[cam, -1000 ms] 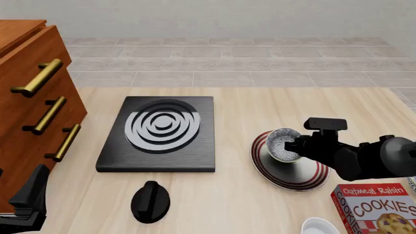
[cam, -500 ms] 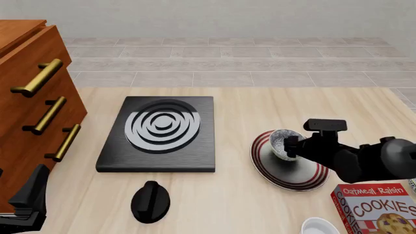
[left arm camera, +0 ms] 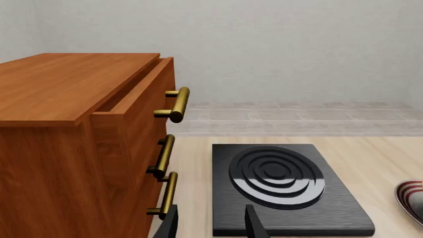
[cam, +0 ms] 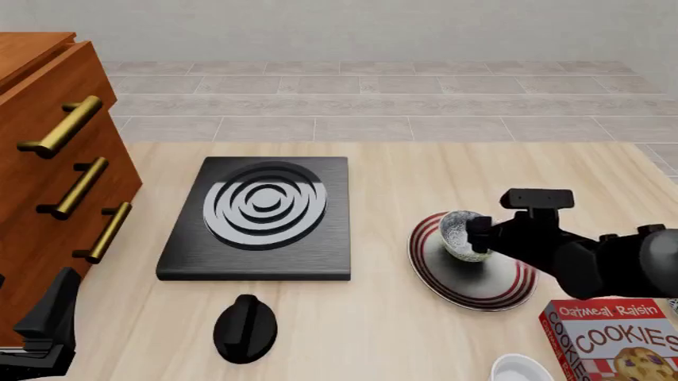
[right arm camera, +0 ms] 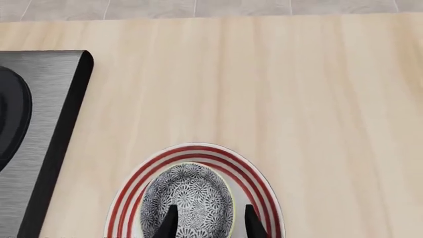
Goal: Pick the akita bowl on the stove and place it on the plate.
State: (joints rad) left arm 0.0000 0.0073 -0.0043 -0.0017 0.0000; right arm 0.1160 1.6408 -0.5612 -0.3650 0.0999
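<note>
Since 1 second ago the bowl has tipped level onto the plate, toward its 10 o'clock edge, the right gripper parted around its near rim, so lift straight clear; the left gripper idles, open, empty.

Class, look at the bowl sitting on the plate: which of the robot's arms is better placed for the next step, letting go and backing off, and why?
The right. The right gripper is at the akita bowl, which sits on the plate, fingers straddling its rim. The left gripper sits far away beside the drawers.
</note>
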